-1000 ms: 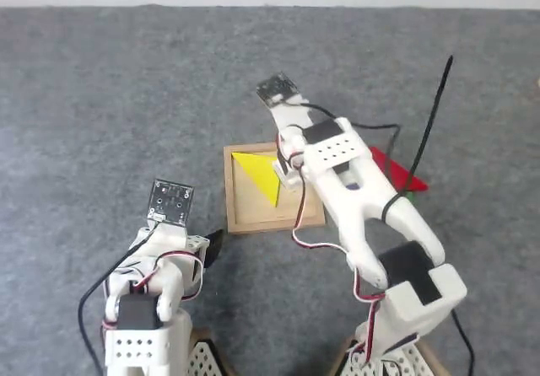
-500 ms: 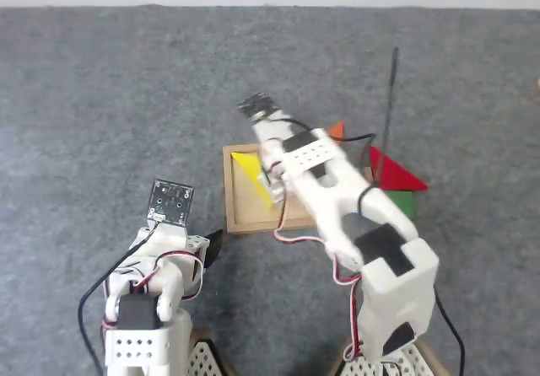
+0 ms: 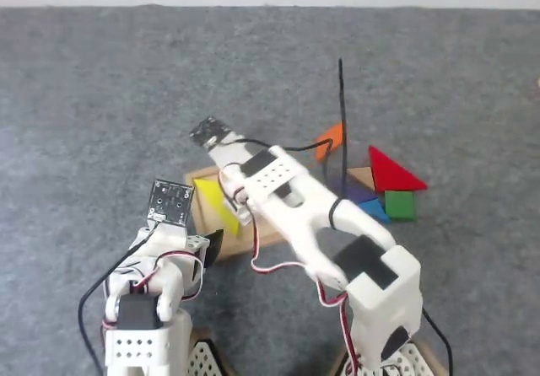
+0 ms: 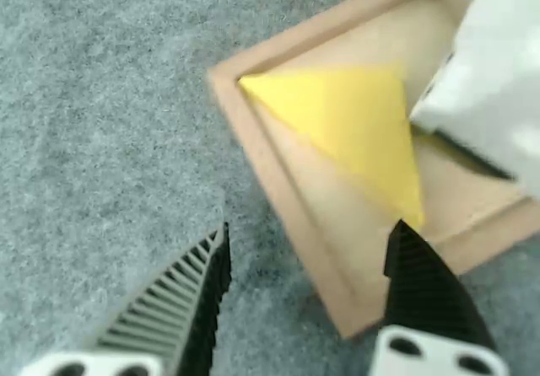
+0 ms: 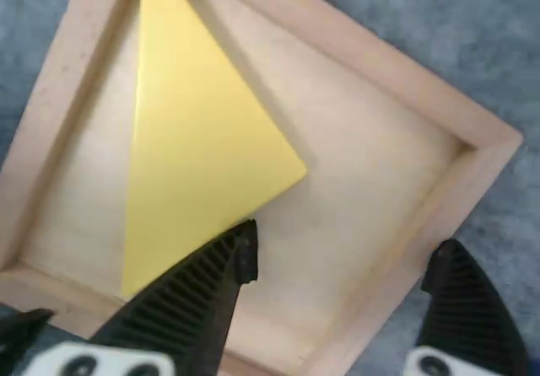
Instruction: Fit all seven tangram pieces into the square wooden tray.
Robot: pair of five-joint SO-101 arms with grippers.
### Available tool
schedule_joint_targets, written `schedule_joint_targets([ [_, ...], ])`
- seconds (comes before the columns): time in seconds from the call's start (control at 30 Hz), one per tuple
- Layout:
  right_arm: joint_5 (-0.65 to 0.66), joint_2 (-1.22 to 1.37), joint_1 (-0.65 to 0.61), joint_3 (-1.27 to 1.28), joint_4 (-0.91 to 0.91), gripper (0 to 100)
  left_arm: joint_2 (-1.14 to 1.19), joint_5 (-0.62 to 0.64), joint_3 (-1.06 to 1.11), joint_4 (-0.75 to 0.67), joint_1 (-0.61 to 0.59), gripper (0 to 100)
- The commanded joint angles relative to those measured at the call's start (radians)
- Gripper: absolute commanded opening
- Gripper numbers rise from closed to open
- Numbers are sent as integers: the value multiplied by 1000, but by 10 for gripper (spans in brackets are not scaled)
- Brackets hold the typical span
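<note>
The square wooden tray point(image 3: 196, 179) lies tilted in front of the left arm, with a yellow triangle point(image 3: 216, 205) in its left part. My right gripper point(image 5: 346, 275) is open just over the tray point(image 5: 354, 43); one finger stands at the yellow triangle's point(image 5: 186, 157) edge, the other near the tray's wall. My left gripper point(image 4: 308, 296) is open and holds nothing, low beside the tray's point(image 4: 278, 199) near corner, with the yellow triangle point(image 4: 346, 123) ahead of it. Loose pieces lie to the right: orange point(image 3: 331, 138), red triangle point(image 3: 392, 172), green square point(image 3: 400, 205), blue point(image 3: 371, 210), purple point(image 3: 359, 195).
A tan piece point(image 3: 361, 176) lies among the loose pieces. The right arm point(image 3: 295, 207) stretches over the tray's right half and hides it. A black cable point(image 3: 342, 115) rises over the pieces. Grey carpet covers the table all around.
The right arm swung left, and the tray with the yellow triangle slid left and turned with it. Loose pieces at the right came into sight. The left arm stayed still.
</note>
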Motion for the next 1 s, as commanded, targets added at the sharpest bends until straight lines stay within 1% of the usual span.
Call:
schedule_joint_targets([
  [0.0, -12, -74, -25, 18, 13, 318, 9, 15, -8, 6, 2, 285],
  [0.13, -35, -74, 128, 43, 4, 318, 9, 15, -8, 6, 2, 285],
  [0.23, 3, -28, 255, 20, -1, 318, 9, 15, -8, 6, 2, 285],
  [0.33, 40, -4, 351, 14, 8, 318, 9, 15, -8, 6, 2, 285],
  [0.43, 75, -8, 390, 15, 44, 318, 9, 15, -8, 6, 2, 285],
  [0.7, 71, -12, 513, 11, 47, 318, 9, 15, -8, 6, 2, 285],
  [0.87, 69, -12, 544, 15, 48, 318, 9, 15, -8, 6, 2, 285],
  [0.97, 63, -39, 527, 15, 50, 318, 9, 15, -8, 6, 2, 285],
])
